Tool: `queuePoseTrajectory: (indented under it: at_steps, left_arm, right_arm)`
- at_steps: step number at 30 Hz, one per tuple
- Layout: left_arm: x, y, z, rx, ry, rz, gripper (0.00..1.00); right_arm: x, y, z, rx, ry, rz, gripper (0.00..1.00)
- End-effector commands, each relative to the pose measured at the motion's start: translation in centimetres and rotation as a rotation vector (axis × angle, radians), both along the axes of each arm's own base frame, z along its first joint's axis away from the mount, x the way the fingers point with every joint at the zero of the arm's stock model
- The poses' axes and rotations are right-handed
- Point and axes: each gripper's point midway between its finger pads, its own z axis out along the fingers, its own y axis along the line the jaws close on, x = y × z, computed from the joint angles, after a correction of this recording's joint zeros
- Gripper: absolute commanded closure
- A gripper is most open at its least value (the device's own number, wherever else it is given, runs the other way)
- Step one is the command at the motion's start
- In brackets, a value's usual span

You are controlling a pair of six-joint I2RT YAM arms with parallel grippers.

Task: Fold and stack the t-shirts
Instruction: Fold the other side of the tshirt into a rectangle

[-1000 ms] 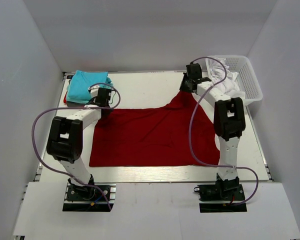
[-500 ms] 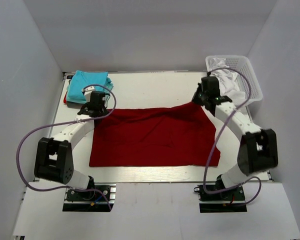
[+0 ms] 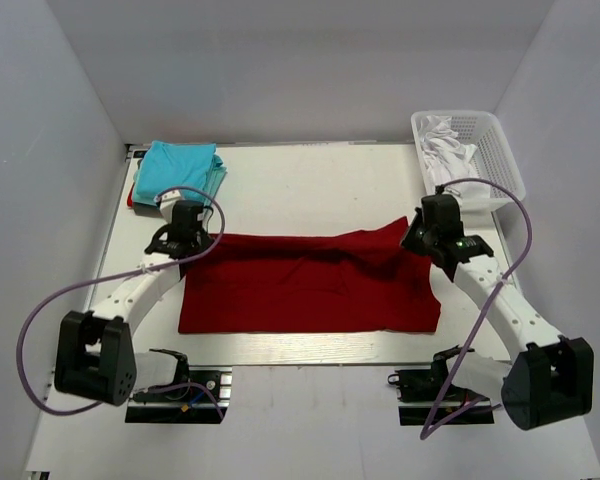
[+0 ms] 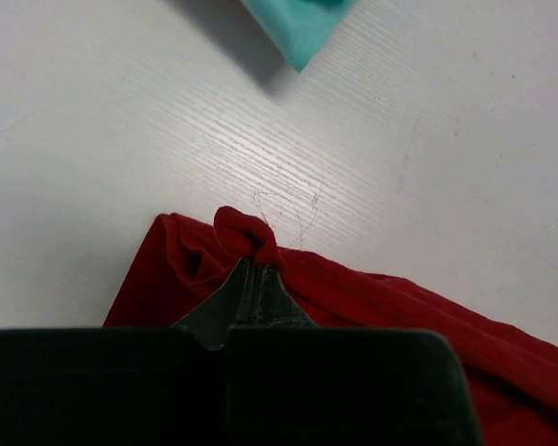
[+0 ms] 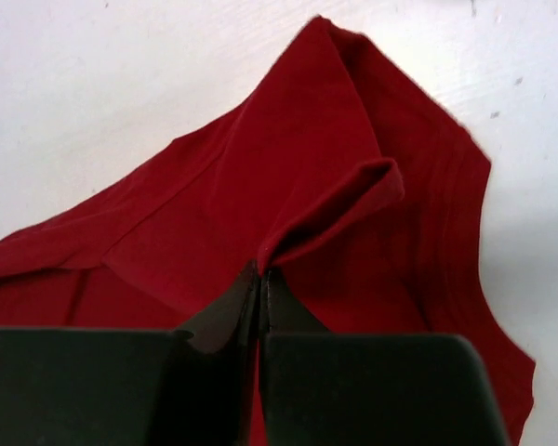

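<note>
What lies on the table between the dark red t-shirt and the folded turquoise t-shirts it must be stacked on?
Nothing visible: only bare table separates the red t-shirt from the turquoise t-shirts. Left gripper and right gripper grip its far corners.

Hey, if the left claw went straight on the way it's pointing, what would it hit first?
Beyond the red shirt it pinches, the left claw would probably meet bare table; the turquoise shirt lies further along, but depth is unclear.

Bright, even diffuse light, soft faint shadows, sharp overhead view, close fingers [image 4: 223, 302] slightly blurred.
</note>
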Motion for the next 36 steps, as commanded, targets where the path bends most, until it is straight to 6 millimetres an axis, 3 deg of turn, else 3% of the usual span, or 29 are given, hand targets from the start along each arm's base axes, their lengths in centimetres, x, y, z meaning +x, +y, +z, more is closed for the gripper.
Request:
queuePoseTrajectory:
  at_steps: [1,3,16,22,25,27,28,30,31,32,34,36]
  left_arm:
    - [-1.5,0.8,1.1,-0.015,-0.042,0.058,1.0]
    - [-2.0,1.1,1.7,-0.022,-0.064,0.073,1.0]
    - [-5.5,2.0,-0.7,-0.066,0.011,0.177,1.0]
    - [-7.5,1.8,-2.6,-0.103,0.068,0.189,1.0]
    - [-9.7,2.6,-3.6,-0.112,0.142,0.296,0.99]
    - [-11.2,3.2,-4.0,-0.134,0.182,0.395,0.93]
    - [-13.2,3.5,-4.1,-0.127,0.244,0.435,0.68]
    - [-14.8,3.7,-4.0,-0.163,0.276,0.531,0.33]
    - [-15.9,4.0,-3.8,-0.154,0.309,0.553,0.13]
    - [-16.1,4.0,-3.6,-0.156,0.313,0.563,0.0]
    - [-16.0,4.1,-2.7,-0.152,0.311,0.579,0.0]
    - [-14.7,4.1,-1.2,-0.159,0.272,0.58,0.0]
  right_arm:
    - [-2.2,0.4,-0.5,0.048,0.046,0.013,1.0]
    - [-3.1,0.2,-0.6,0.05,0.06,0.009,1.0]
    - [-6.7,-0.4,-1.0,0.065,0.11,0.013,1.0]
    - [-9.4,0.8,-4.1,0.137,0.211,0.05,1.0]
    - [-11.1,0.4,-7.0,0.154,0.274,0.01,1.0]
    - [-13.0,-0.1,-8.4,0.149,0.339,-0.027,0.99]
    - [-13.8,-0.3,-9.0,0.147,0.366,-0.039,0.78]
    - [-14.8,-0.9,-9.6,0.137,0.4,-0.082,0.47]
    - [-15.1,-1.1,-9.2,0.138,0.385,-0.081,0.1]
    - [-15.2,-1.3,-9.1,0.124,0.376,-0.075,0.1]
    - [-14.6,-1.3,-7.9,0.123,0.329,-0.063,0.1]
    - [-13.6,-1.0,-6.6,0.127,0.284,-0.04,0.1]
